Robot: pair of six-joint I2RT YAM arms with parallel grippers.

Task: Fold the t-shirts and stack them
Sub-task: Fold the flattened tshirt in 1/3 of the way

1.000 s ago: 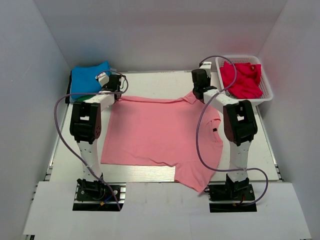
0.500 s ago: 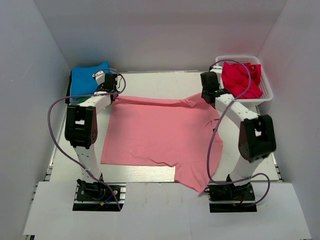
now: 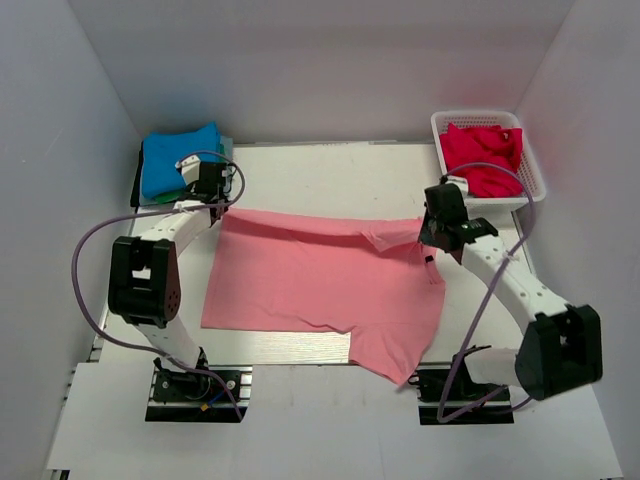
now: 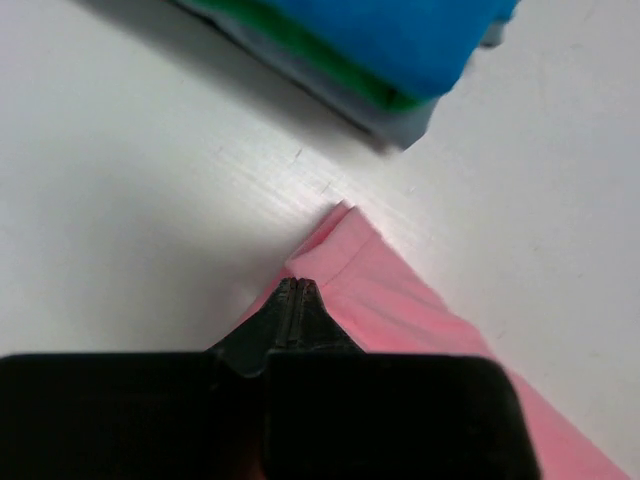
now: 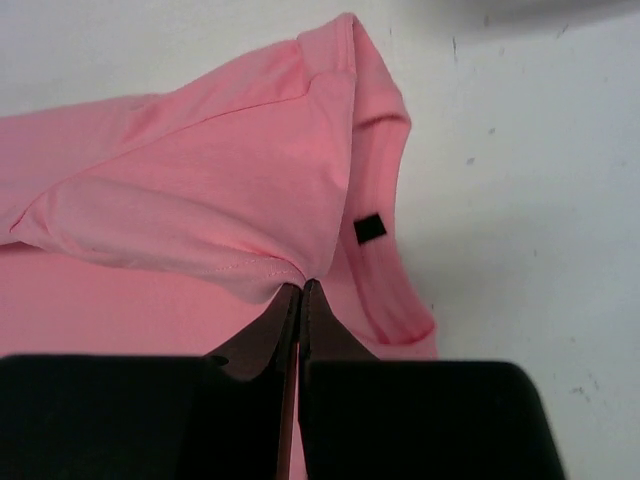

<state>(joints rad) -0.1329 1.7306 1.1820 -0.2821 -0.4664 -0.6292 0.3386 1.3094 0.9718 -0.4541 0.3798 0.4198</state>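
The salmon pink t-shirt (image 3: 310,275) lies spread on the table, its far edge lifted and folded toward the front. My left gripper (image 3: 213,202) is shut on the shirt's far left corner (image 4: 335,262). My right gripper (image 3: 428,235) is shut on a fold of the shirt (image 5: 200,220) near the collar, which carries a small black tag (image 5: 369,228). A folded blue t-shirt (image 3: 177,157) lies on a green one (image 4: 300,55) at the far left. The crimson red t-shirt (image 3: 484,155) sits in the basket.
The white lattice basket (image 3: 533,185) stands at the far right corner, close to my right arm. The folded stack sits just beyond my left gripper. White walls close in the table on three sides.
Both grippers have pulled the pink shirt's far edge toward the front. My right gripper moved right and forward, away from the basket; my left moved slightly left and forward.
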